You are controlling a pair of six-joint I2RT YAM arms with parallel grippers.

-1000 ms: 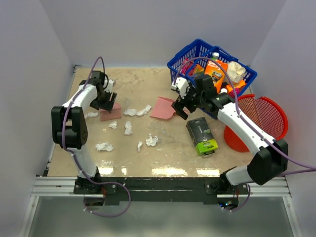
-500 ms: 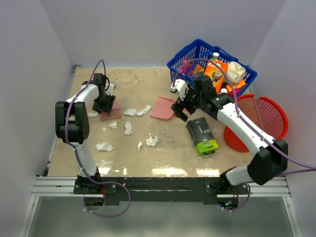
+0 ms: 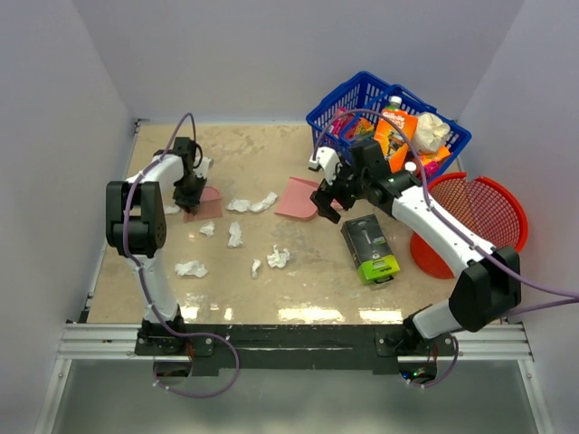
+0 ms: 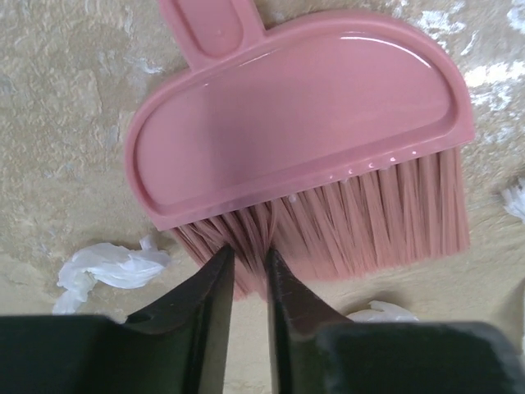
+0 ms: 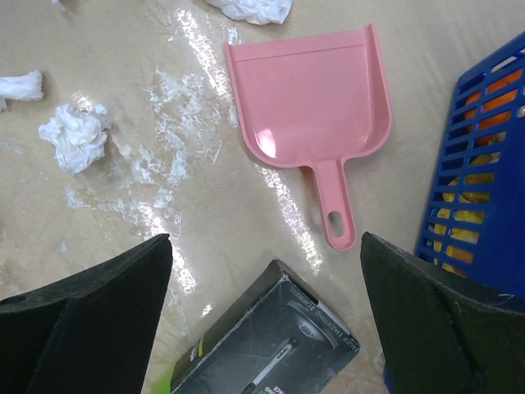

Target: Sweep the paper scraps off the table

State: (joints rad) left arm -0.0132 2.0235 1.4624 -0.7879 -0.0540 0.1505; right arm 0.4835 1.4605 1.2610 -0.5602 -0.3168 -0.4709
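The left gripper (image 4: 246,261), well left of the flat pink plastic dustpan (image 5: 312,90), is pinched onto the bristles of a pink plastic hand brush (image 4: 303,123). Small crumpled white paper scraps (image 3: 279,258) lie on the mottled beige table (image 3: 262,149), left of the dustpan. The right gripper (image 3: 327,202), jaws wide apart and empty, hangs near the dustpan's handle.
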